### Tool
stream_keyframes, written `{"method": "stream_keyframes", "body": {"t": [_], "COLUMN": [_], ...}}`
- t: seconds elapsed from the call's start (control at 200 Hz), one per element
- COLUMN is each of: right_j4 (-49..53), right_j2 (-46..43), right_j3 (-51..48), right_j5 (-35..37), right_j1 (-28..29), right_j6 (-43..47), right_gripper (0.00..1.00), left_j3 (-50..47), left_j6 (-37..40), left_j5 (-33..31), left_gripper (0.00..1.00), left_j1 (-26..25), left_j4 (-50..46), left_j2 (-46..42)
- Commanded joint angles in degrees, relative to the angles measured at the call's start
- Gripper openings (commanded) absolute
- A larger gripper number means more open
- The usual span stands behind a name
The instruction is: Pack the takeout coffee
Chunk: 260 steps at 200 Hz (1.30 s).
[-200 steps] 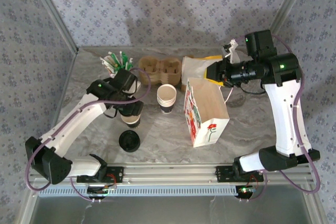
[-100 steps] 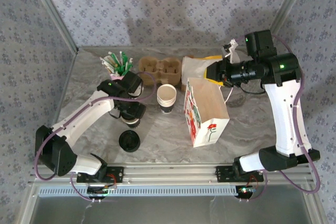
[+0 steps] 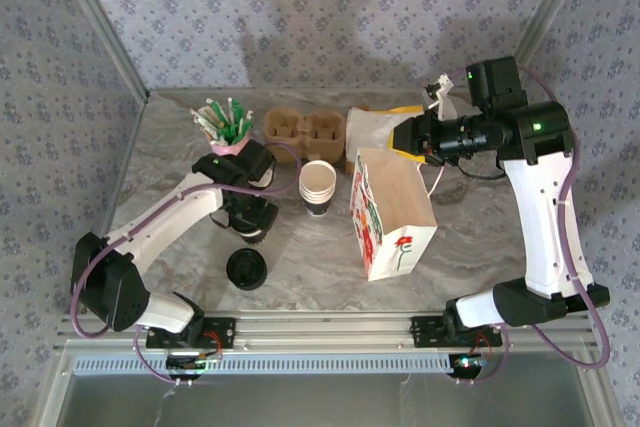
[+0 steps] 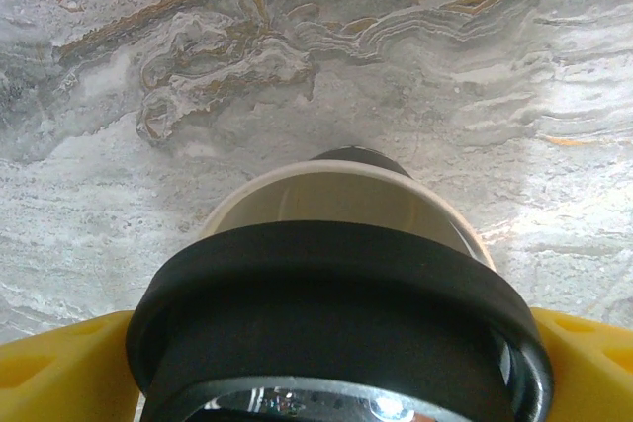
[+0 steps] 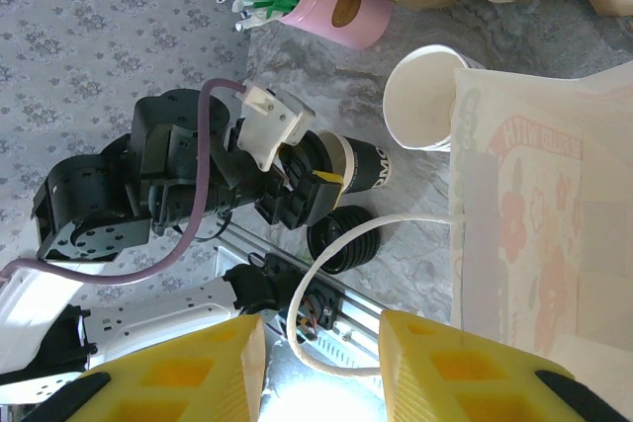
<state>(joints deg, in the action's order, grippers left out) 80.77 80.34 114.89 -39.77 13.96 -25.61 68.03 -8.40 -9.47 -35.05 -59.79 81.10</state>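
A grey marbled table (image 3: 320, 247) stands before walls of pale flowered paper (image 3: 300, 7). On its left half stands the small dark brown paper cup without a lid (image 5: 368, 167); white print on its side is too small to read. The left gripper (image 3: 250, 215) is over it, its yellow fingers (image 4: 59, 368) wide at each side of a round black plastic lid; if they press it I cannot tell. Near it lies a stack of black lids (image 3: 246, 269); a stack of white lidless cups (image 3: 317, 187) is to the right; then a white paper bag with red flowers (image 3: 392, 217), its pale lettering unreadable. The right gripper (image 5: 321, 363) hangs behind the bag, jaws partly apart, the bag's white cord handle between them.
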Motion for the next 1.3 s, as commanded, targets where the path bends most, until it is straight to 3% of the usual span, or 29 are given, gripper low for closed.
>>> {"method": "stream_keyframes", "body": {"t": [0.0, 1.294], "right_j4": [0.0, -0.3], "right_j2": [-0.3, -0.7], "right_j3": [0.4, 0.6], "right_j5": [-0.1, -0.2], "right_j1": [-0.2, -0.1], "right_j6": [0.6, 0.1], "right_gripper": [0.37, 0.37], "left_j3": [0.3, 0.9], "left_j6": [0.6, 3.0], "left_j5": [-0.7, -1.1], "left_gripper": [0.91, 0.95], "left_j1": [-0.5, -0.8], "left_j4": [-0.2, -0.7], "left_j2": [0.6, 2.8]}}
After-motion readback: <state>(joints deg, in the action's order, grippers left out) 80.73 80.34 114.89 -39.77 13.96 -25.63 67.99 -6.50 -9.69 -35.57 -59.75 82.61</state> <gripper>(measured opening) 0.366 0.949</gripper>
